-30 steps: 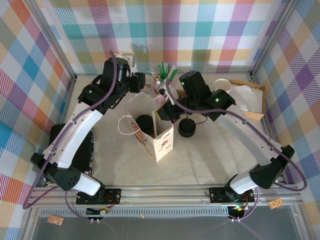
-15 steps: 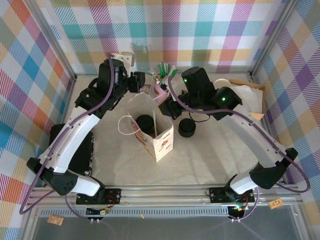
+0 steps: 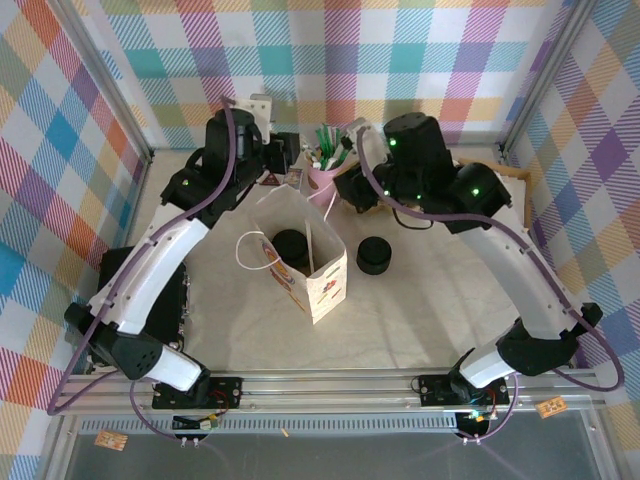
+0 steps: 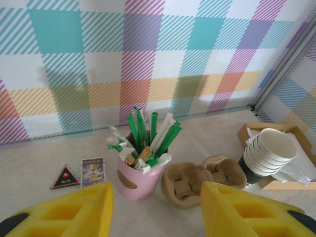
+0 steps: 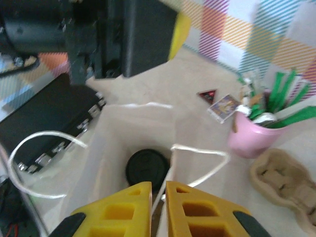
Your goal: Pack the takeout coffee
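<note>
One bag, two lidded coffees, one pink holder, two cards, perhaps five stacked cups.

Top camera sits high behind the arm bases, looking down over the whole bench. Left wrist camera rides high and faces level at the plaid back wall, close on the pink cup and cardboard carrier. Right wrist camera tilts down into the paper bag, catching the takeout coffee as the top view does, plus that same pink cup and carrier.
</note>
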`<act>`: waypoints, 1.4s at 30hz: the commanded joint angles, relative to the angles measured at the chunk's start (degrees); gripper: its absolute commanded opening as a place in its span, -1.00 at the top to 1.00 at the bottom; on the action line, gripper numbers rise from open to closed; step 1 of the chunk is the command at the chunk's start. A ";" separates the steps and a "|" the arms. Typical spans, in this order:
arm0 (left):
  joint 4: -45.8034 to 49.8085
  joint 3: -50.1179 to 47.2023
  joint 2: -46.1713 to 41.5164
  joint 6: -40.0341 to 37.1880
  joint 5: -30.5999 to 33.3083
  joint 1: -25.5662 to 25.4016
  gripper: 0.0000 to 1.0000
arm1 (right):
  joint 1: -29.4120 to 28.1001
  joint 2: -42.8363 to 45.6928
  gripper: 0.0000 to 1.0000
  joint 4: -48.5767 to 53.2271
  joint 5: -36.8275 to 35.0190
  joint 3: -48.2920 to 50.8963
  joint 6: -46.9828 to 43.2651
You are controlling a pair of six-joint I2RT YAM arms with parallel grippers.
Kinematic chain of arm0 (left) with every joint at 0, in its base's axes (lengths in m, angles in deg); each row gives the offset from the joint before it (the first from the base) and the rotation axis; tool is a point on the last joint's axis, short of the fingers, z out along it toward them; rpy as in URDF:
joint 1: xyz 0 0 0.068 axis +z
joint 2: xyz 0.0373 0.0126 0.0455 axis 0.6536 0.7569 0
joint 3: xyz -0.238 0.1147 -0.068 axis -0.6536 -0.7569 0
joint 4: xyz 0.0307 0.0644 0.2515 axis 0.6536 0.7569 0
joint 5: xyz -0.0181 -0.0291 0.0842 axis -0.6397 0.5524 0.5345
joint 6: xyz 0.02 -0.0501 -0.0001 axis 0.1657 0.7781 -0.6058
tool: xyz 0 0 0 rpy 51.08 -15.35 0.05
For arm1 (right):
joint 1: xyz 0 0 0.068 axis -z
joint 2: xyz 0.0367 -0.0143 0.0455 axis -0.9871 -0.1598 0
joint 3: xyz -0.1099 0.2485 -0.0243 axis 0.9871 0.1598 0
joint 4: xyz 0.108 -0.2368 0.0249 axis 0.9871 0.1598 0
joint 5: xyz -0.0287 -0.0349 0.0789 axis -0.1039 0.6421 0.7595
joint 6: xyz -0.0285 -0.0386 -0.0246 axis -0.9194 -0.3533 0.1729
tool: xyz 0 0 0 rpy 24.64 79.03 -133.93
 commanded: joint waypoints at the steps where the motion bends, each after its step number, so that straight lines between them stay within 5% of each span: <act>1: -2.47 4.24 2.96 -0.69 -2.06 -1.22 0.01 | 5.23 -0.31 0.66 1.44 -3.58 -3.01 3.63; 16: 0.99 18.61 16.36 -6.00 -5.48 -9.75 0.01 | 37.37 -4.56 0.54 8.54 -4.87 -6.44 14.61; 30: 5.20 22.82 20.86 -9.27 -8.09 -10.71 -0.03 | 52.30 -13.64 0.27 7.79 -3.42 1.87 24.78; 42: 5.21 26.75 24.76 -7.91 -8.58 -10.85 -0.12 | 55.74 -22.89 -0.01 8.94 -5.38 0.26 25.48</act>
